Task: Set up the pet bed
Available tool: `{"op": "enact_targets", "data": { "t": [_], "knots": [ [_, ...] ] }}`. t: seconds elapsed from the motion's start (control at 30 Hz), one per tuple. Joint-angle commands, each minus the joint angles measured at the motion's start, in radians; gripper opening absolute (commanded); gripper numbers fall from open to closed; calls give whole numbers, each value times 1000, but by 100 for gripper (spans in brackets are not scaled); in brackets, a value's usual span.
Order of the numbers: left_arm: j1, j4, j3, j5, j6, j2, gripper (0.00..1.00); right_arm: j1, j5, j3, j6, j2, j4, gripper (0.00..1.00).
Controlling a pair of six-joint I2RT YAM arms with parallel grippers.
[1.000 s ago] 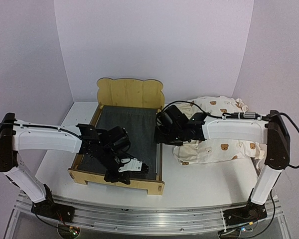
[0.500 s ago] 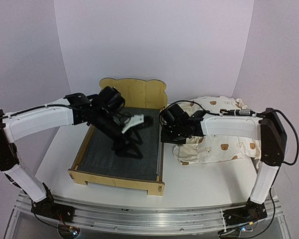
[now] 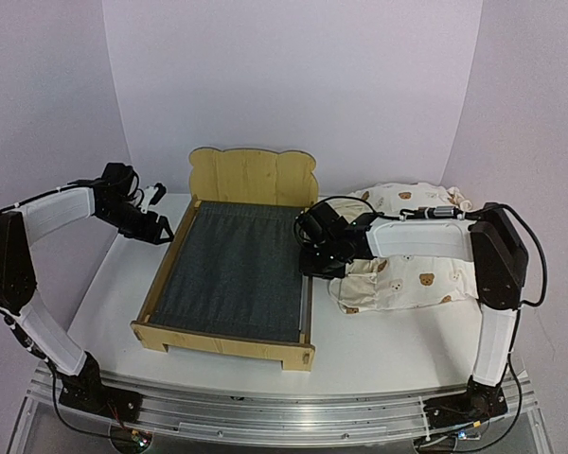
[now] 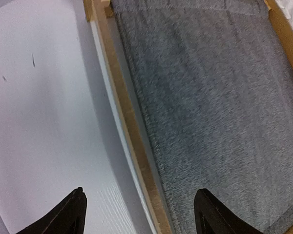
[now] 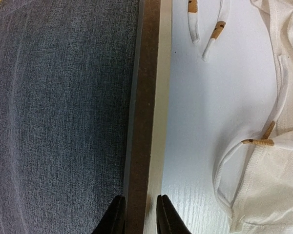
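Observation:
The pet bed (image 3: 251, 176), a light plywood frame with a bear-ear headboard and a dark grey fabric base, lies in the middle of the table. My left gripper (image 3: 155, 227) hovers open beside its back left corner. In the left wrist view the left side rail (image 4: 132, 131) runs between the spread fingers of the left gripper (image 4: 141, 217), which holds nothing. My right gripper (image 3: 309, 255) sits on the bed's right side rail (image 5: 145, 97). In the right wrist view its fingertips (image 5: 118, 214) straddle that rail.
A cream bear-print cushion (image 3: 418, 276) with tie strings (image 5: 205, 29) lies just right of the bed, under my right arm. White table shows left of the bed (image 4: 34, 122). The wall curves close behind.
My left arm lifted from the bed's front, swung back and left off the bed, and its jaws opened. My right gripper's jaws narrowed around the right side rail.

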Motion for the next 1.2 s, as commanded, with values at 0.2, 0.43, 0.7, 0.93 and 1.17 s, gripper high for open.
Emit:
{"op": "enact_targets", "data": {
  "t": [0.2,0.43,0.7,0.93,1.17],
  "knots": [
    [-11,125,-146,167,-69,28,65,-58,118,-75,1,-96,-74,23],
    [-65,166,-195,245,-100,-5,61,-94,74,-130,-23,-164,-85,35],
    [-60,144,-120,213,-98,-19,62,-187,-23,-75,-212,-339,-172,77],
    [-50,109,-51,190,-52,-58,66,-445,140,-66,-403,-439,-275,90],
    [-49,82,7,155,-4,-78,70,-673,56,188,-583,-147,-435,98]
  ]
}}
